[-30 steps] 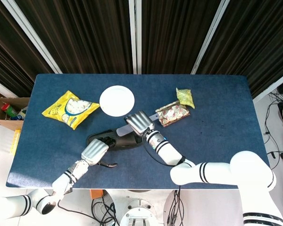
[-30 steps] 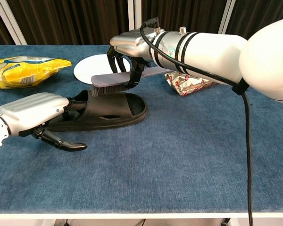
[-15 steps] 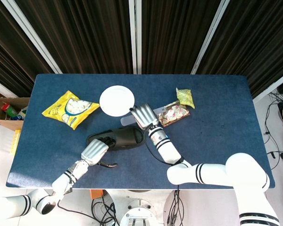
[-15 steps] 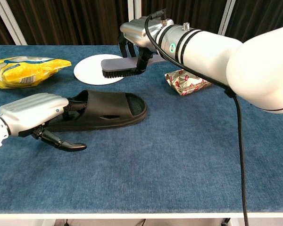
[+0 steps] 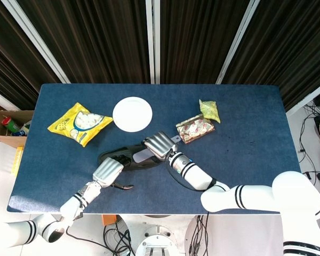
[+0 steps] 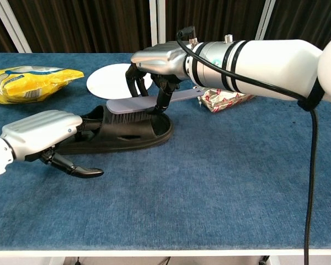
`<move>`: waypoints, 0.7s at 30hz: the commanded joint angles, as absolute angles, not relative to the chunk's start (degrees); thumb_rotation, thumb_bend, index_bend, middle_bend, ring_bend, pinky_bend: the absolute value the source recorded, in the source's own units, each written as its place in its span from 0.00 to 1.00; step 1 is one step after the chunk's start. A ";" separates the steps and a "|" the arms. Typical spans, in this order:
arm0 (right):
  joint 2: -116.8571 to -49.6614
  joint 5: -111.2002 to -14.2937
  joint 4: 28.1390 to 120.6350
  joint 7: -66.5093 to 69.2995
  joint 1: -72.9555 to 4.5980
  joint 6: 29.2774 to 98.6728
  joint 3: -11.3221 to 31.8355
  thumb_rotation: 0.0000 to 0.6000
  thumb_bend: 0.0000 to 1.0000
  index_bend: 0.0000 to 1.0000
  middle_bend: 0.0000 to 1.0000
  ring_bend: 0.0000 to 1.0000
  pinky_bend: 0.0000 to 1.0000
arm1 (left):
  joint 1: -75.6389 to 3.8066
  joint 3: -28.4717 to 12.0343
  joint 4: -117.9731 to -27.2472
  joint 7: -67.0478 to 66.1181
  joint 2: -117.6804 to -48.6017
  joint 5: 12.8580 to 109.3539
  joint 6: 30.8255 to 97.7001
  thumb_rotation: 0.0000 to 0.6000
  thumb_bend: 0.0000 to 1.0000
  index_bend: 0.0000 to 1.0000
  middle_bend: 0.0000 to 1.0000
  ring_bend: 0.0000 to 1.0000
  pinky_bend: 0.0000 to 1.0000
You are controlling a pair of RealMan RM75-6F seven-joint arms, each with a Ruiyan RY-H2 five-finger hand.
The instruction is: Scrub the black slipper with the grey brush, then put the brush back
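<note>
The black slipper [image 6: 127,132] [image 5: 122,157] lies on the blue table, toe to the right. My left hand [image 6: 41,135] [image 5: 108,172] grips its heel end, fingers tucked into the opening. My right hand [image 6: 157,63] [image 5: 159,144] holds the grey brush [image 6: 135,106] [image 5: 145,154] by its back, handle pointing right. The bristles press down on the slipper's strap and footbed.
A white plate [image 6: 107,81] [image 5: 132,113] sits behind the slipper. A yellow snack bag [image 6: 27,81] [image 5: 79,124] lies at the far left. A red-patterned packet [image 6: 226,98] [image 5: 195,129] and a green packet [image 5: 209,110] lie to the right.
My right hand lifted the brush off the slipper up toward the plate, then came back down; the bristles now rest on the slipper again. The left hand stayed put.
</note>
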State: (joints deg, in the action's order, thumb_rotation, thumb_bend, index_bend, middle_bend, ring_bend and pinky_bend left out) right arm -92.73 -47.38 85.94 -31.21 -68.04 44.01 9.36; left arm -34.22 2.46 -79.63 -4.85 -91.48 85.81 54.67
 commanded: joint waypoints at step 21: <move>-100.97 -47.24 73.44 -30.19 -69.20 46.99 12.69 1.00 0.57 1.00 0.74 0.68 0.73 | -34.32 2.59 -79.61 -4.37 -91.32 85.72 54.51 0.41 0.14 0.24 0.28 0.23 0.39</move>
State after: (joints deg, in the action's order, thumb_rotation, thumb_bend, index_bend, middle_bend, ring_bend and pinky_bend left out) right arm -100.27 -47.61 74.32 -29.90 -68.90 46.69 12.14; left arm -34.32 2.59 -79.60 -4.36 -91.32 85.72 54.51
